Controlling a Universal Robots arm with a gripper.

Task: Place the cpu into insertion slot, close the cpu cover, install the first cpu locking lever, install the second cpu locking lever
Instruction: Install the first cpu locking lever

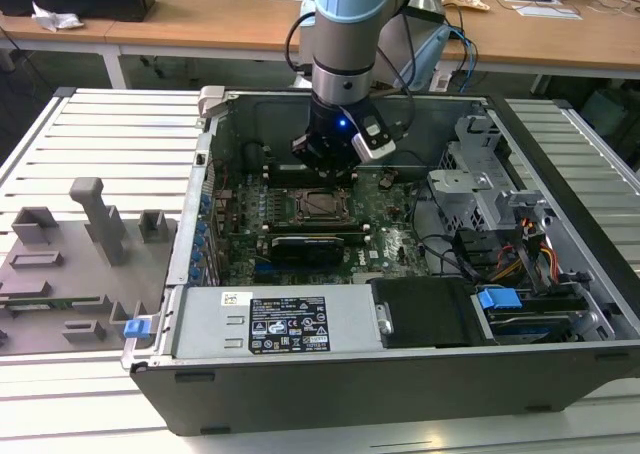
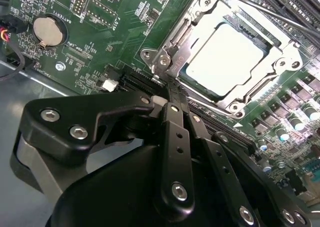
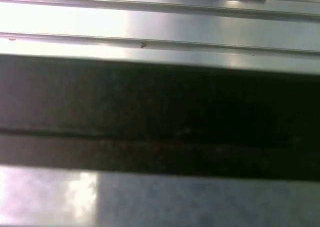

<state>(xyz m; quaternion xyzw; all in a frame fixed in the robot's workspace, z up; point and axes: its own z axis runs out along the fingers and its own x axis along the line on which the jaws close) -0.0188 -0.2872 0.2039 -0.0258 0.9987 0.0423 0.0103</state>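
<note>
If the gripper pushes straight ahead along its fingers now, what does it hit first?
Probably the near edge of the thin silver-grey metal cpu cover, closed over the silver square cpu. The black gripper points at that corner of the socket; depth is unclear.

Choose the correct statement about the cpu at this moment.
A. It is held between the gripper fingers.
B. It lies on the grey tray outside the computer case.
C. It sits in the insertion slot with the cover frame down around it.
C: in the second wrist view the cpu lies flat in the insertion slot with the cpu cover down around it.
</note>
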